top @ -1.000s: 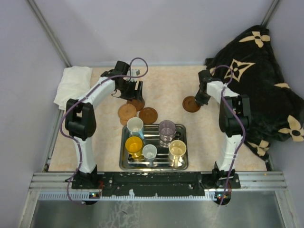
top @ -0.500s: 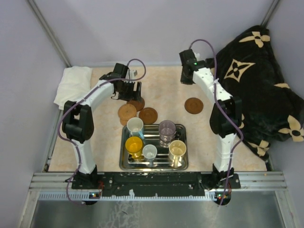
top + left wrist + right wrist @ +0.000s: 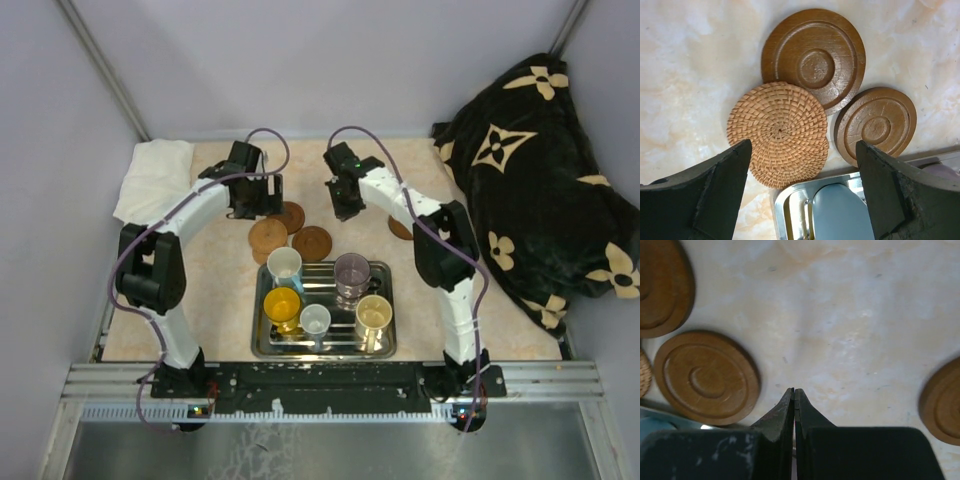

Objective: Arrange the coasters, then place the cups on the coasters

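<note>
Three brown coasters (image 3: 290, 216) lie clustered just behind the steel tray (image 3: 325, 352), and another coaster (image 3: 399, 229) lies to the right, half hidden by my right arm. My left gripper (image 3: 257, 203) hangs open above the cluster. Below it are a woven coaster (image 3: 780, 131) and two grooved wooden coasters (image 3: 815, 57), with nothing between its jaws (image 3: 802, 150). My right gripper (image 3: 345, 203) is shut and empty (image 3: 794, 390) over bare table, between a wooden coaster (image 3: 707, 377) and the far one (image 3: 942, 402). Several cups stand in the tray: light blue (image 3: 285, 265), purplish-grey (image 3: 351, 270), yellow (image 3: 282, 303), small grey-white (image 3: 315, 320), cream (image 3: 373, 315).
A folded white cloth (image 3: 155, 175) lies at the back left corner. A black blanket with cream flowers (image 3: 540, 190) is heaped along the right side. The tray's corner (image 3: 790, 200) and the blue cup (image 3: 840, 215) sit a little in front of my left gripper.
My right arm left the right-hand coaster on the table, rose, and swung left to the table's middle. My left gripper opened wider and drifted slightly left above the cluster.
</note>
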